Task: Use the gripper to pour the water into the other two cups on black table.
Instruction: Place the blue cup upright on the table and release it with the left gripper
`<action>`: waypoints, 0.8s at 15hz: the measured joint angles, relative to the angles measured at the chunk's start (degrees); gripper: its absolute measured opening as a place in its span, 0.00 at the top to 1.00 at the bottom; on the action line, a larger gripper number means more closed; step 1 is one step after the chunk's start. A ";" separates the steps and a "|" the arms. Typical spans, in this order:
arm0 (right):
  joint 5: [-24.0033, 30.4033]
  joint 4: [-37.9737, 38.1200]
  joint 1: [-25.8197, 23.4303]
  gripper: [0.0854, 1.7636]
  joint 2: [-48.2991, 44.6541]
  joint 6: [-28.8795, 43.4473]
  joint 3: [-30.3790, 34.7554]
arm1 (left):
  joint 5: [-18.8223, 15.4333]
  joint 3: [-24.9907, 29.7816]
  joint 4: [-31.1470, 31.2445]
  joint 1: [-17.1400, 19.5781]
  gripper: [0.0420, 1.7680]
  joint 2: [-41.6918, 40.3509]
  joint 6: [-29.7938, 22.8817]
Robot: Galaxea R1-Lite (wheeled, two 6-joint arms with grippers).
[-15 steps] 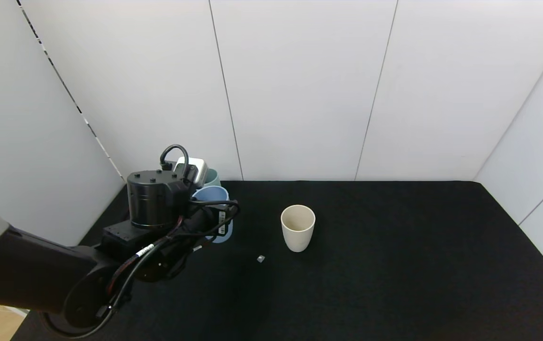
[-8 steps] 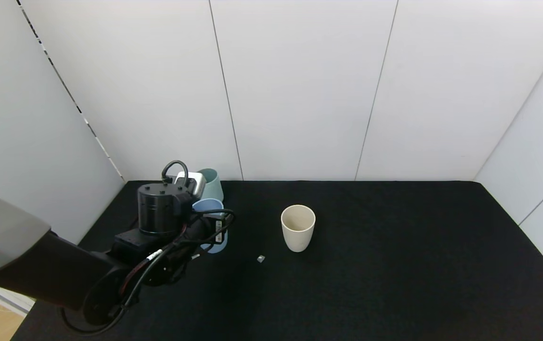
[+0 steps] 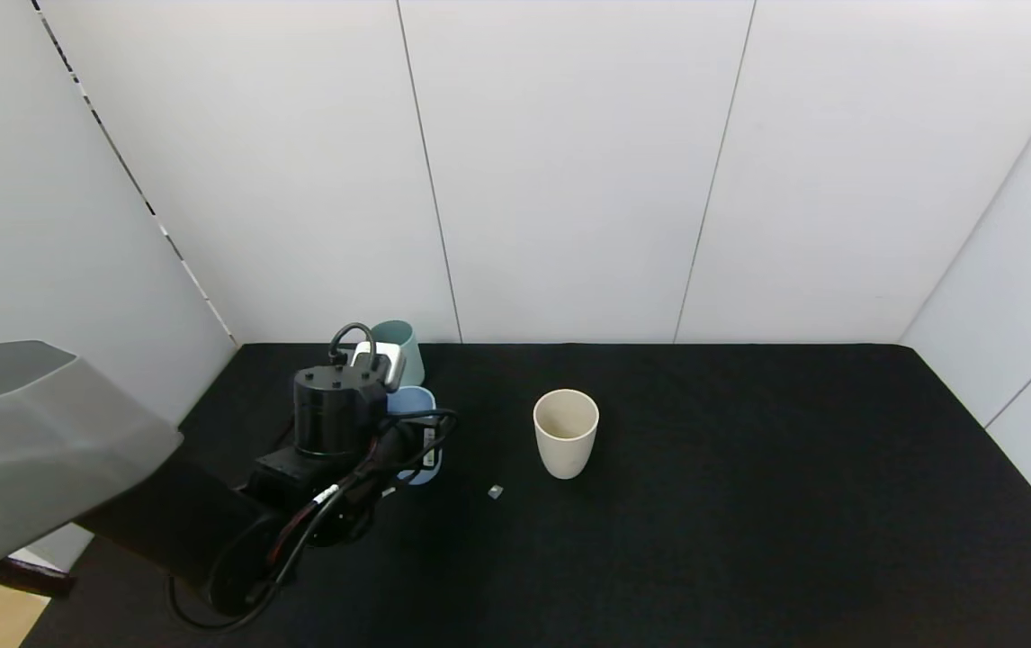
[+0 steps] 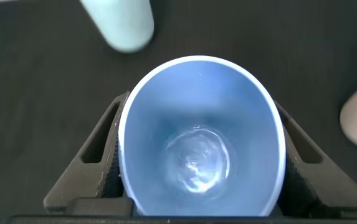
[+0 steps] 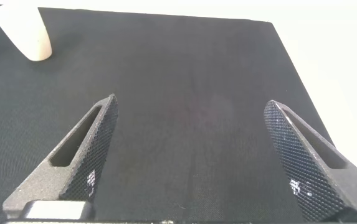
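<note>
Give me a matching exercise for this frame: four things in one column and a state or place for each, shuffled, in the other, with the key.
Things:
1. light blue cup
2. beige cup
3. teal cup
4. right end effector

States or places:
A. open over bare black table
B. stands alone near the table's middle
C. between the left end effector's fingers, water in its bottom
D. at the back, nearest the wall

Pairs: 1-C, 2-B, 3-D, 4-A

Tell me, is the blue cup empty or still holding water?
Holding water: a shallow glinting pool sits at the bottom of the blue cup, between the left pincer's fingers.
</note>
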 joint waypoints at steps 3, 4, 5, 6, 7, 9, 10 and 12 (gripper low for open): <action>0.00 0.00 0.00 0.03 0.00 0.01 0.00 | -0.02 0.16 -0.79 0.00 0.28 2.18 0.17; 0.00 0.00 0.00 0.03 0.00 0.00 0.00 | -0.05 0.16 -0.79 0.00 0.28 2.68 0.17; 0.00 0.00 0.00 0.03 0.00 0.00 0.00 | -0.05 0.06 -0.90 0.00 0.28 3.15 0.16; 0.00 0.00 0.00 0.03 0.00 0.01 0.00 | -0.05 0.05 -0.90 0.00 0.28 3.50 0.16; 0.00 0.00 0.00 0.03 0.00 0.00 0.00 | -0.02 0.05 -0.96 0.00 0.28 3.80 0.16; 0.02 0.00 0.00 0.03 0.00 0.00 0.00 | 0.00 0.00 -1.02 0.00 0.28 4.24 0.13; 0.00 0.00 0.00 0.03 0.00 0.00 0.00 | 0.00 0.00 -1.07 0.00 0.28 4.35 0.16; 0.00 0.00 0.00 0.03 0.00 0.01 0.00 | 0.05 0.00 -1.13 0.00 0.28 4.50 0.17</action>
